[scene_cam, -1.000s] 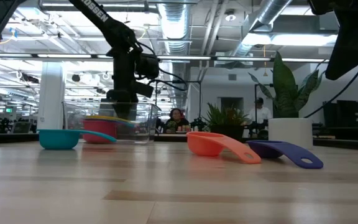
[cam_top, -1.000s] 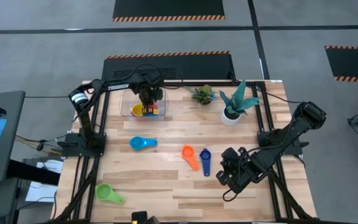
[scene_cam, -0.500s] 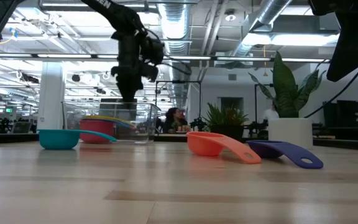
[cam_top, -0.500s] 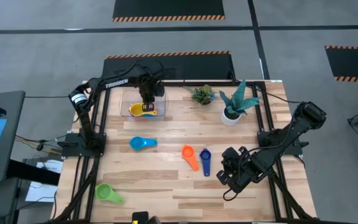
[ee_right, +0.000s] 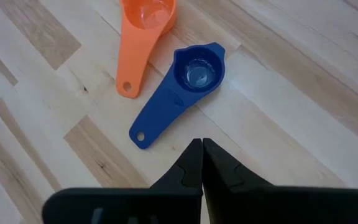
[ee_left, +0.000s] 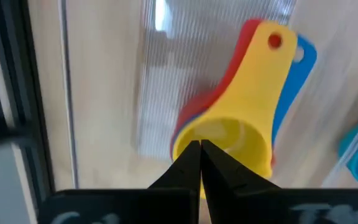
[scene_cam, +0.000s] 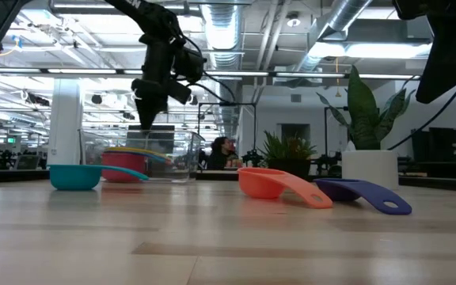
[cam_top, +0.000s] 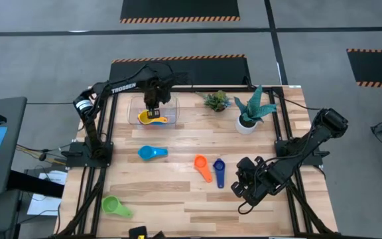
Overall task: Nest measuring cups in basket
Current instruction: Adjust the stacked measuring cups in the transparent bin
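- The table [cam_top: 178, 199] fills the middle of the high view.
- The basket [cam_top: 135, 113] sits at its upper left, with three cups nested [cam_top: 152, 119] inside it.
- The left gripper [cam_top: 153, 106] hangs over the basket, fingers together.
- Below the basket, left of centre, lies a lone cup [cam_top: 152, 153].
- Right of that, near the centre, two cups [cam_top: 202, 164] lie side by side.
- Another cup [cam_top: 115, 206] lies at the lower left corner.
- A small plant [cam_top: 215, 101] and a potted plant [cam_top: 247, 114] stand at the upper right.
- The right gripper [cam_top: 236, 188] waits at the lower right, just beside the pair, fingers together.
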Action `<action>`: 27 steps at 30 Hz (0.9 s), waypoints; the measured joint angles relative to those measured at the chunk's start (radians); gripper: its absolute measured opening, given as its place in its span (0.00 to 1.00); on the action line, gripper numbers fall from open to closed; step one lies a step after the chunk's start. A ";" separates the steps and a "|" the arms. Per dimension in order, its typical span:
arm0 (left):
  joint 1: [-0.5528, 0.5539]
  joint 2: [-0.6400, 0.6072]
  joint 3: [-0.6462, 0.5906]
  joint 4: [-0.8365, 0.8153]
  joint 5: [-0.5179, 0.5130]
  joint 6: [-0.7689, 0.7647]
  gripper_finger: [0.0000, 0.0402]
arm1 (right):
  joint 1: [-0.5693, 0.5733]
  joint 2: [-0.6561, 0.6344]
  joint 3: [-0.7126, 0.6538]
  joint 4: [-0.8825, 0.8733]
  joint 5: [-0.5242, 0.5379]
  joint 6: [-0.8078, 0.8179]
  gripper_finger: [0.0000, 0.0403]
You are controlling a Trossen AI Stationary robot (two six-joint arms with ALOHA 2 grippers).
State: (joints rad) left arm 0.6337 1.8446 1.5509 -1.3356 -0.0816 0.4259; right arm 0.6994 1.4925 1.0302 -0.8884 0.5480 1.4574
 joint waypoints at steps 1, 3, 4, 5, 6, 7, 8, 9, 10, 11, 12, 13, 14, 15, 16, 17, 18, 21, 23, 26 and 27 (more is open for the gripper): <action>0.004 0.000 0.000 -0.015 -0.003 -0.015 0.00 | 0.000 0.000 0.000 -0.001 0.001 0.000 0.04; 0.012 0.000 0.000 -0.030 -0.005 -0.034 0.00 | 0.000 0.000 0.000 -0.001 0.002 -0.005 0.04; 0.016 0.000 0.000 -0.028 -0.006 -0.043 0.00 | 0.000 0.000 0.000 -0.001 0.002 -0.015 0.04; 0.019 0.000 -0.003 -0.027 -0.007 -0.044 0.00 | 0.000 0.000 0.000 -0.001 0.003 -0.025 0.04; 0.019 0.000 -0.013 -0.025 -0.011 -0.044 0.00 | 0.000 0.000 0.000 -0.001 0.003 -0.033 0.04; 0.019 0.000 -0.028 -0.027 -0.013 -0.043 0.00 | 0.000 0.000 0.000 -0.002 0.003 -0.034 0.04; 0.018 0.000 -0.046 -0.033 -0.011 -0.042 0.00 | 0.000 0.000 0.000 -0.001 0.003 -0.035 0.05; 0.018 0.000 -0.068 -0.043 -0.011 -0.042 0.00 | 0.000 0.000 0.000 -0.001 0.003 -0.034 0.05; 0.017 0.000 -0.091 -0.054 -0.010 -0.042 0.00 | 0.000 0.000 0.000 -0.001 0.003 -0.034 0.05; 0.015 -0.001 -0.114 -0.059 -0.010 -0.042 0.00 | 0.000 0.000 0.000 -0.001 0.003 -0.034 0.05; 0.014 -0.002 -0.136 -0.055 -0.009 -0.041 0.00 | 0.000 0.000 0.000 -0.001 0.003 -0.035 0.05; 0.011 -0.007 -0.153 -0.046 -0.010 -0.039 0.00 | 0.000 0.000 0.000 -0.001 0.003 -0.035 0.05; 0.007 -0.013 -0.163 -0.037 -0.011 -0.037 0.00 | 0.000 0.000 0.000 -0.001 0.003 -0.035 0.05; 0.006 -0.022 -0.170 -0.024 -0.010 -0.036 0.00 | 0.000 0.000 0.000 -0.002 0.003 -0.037 0.04; 0.005 -0.031 -0.175 -0.006 -0.009 -0.035 0.00 | 0.000 0.000 0.000 -0.001 0.003 -0.040 0.04; 0.004 -0.038 -0.181 0.014 -0.007 -0.035 0.00 | 0.000 0.000 0.000 -0.001 0.003 -0.046 0.04; 0.002 -0.041 -0.187 0.030 -0.005 -0.035 0.00 | 0.000 0.000 0.000 -0.002 0.003 -0.052 0.04; -0.001 -0.044 -0.225 0.056 -0.006 -0.027 0.00 | 0.000 0.000 0.000 -0.002 0.003 -0.052 0.04; -0.007 -0.046 -0.261 0.076 -0.009 -0.027 0.00 | 0.000 0.000 0.000 -0.003 0.002 -0.052 0.05; -0.016 -0.046 -0.302 0.136 -0.002 -0.027 0.00 | 0.000 0.000 0.000 -0.004 0.002 -0.052 0.05; -0.019 -0.046 -0.306 0.157 -0.002 -0.027 0.00 | 0.000 0.000 0.000 -0.005 0.002 -0.052 0.05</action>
State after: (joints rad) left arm 0.6149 1.7982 1.2447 -1.1782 -0.0832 0.3985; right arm 0.6995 1.4925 1.0302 -0.8931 0.5503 1.4055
